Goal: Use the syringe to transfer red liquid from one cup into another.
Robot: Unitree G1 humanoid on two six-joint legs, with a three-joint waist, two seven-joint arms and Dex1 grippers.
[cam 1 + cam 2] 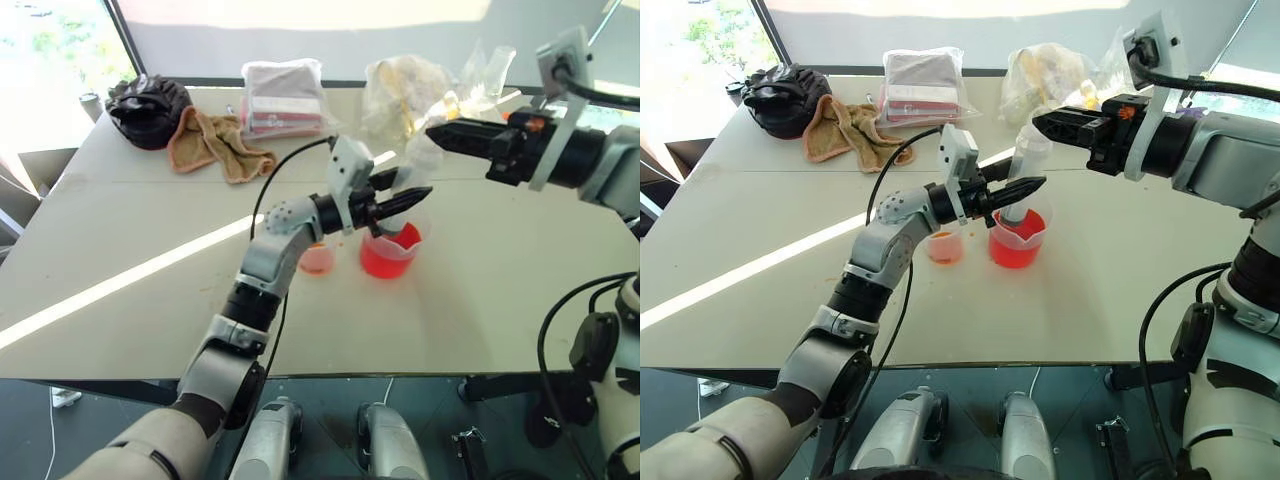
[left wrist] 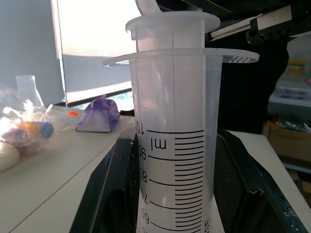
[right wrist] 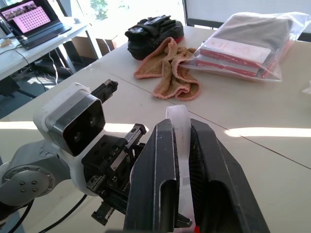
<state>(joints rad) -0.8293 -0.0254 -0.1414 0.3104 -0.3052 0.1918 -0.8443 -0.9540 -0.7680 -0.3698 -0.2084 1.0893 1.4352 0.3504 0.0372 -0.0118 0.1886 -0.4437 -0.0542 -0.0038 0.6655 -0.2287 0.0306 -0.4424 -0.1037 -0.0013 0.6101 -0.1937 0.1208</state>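
Near the centre of the head views, on the pale worktop (image 1: pixel 480 300), stand the two cups. The larger spouted beaker (image 1: pixel 390 255) holds bright red liquid (image 1: pixel 385 262) in its lower part; just to its left, close but apart, the smaller plain cup (image 1: pixel 317 259) holds a shallow pinkish-orange layer.

Over the beaker, the left claw (image 1: pixel 405 200) reaches in from the lower left and is pinched on the barrel of the syringe (image 1: pixel 1025 170), which stands upright with its lower end down inside the beaker. In the left wrist view the clear barrel with its printed scale (image 2: pixel 175 160) sits between the two black fingers (image 2: pixel 109 194), its flange and plunger top above them.

Higher, at the centre right of the frame, the right claw (image 1: pixel 445 133) comes in roughly level from the right, its fingers pressed onto the translucent plunger top (image 3: pixel 179 121) of the syringe, as the right wrist view shows.

Farther back along the worktop's far edge lie, from upper left to right, a black bag (image 1: pixel 148 108), a crumpled tan towel (image 1: pixel 215 145), a clear packet of folded items (image 1: pixel 285 97) and crinkled plastic bags (image 1: pixel 405 88).
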